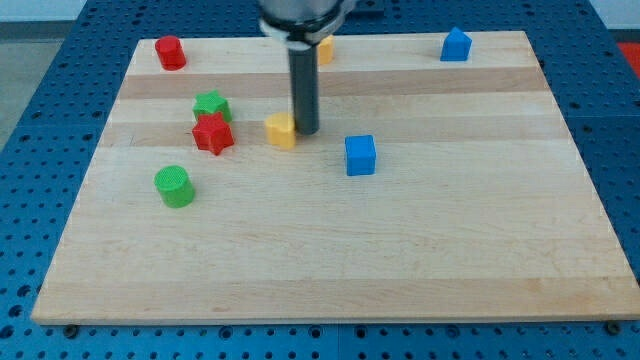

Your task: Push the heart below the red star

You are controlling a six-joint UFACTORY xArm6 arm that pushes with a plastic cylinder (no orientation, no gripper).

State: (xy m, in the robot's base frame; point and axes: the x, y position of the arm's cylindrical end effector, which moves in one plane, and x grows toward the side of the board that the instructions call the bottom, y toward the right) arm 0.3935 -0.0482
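Observation:
A yellow heart (281,130) lies near the middle of the wooden board (330,250). My tip (306,132) stands just right of the heart, touching or nearly touching its right side. A red star (212,134) lies to the heart's left, with a green star (211,104) just above it and touching it. The heart is level with the red star, about a block's width to its right.
A green cylinder (174,186) lies below and left of the red star. A blue cube (360,155) lies right of my tip. A red cylinder (170,52) sits at the top left, a blue block (455,45) at the top right, and a yellow block (323,50) behind the rod.

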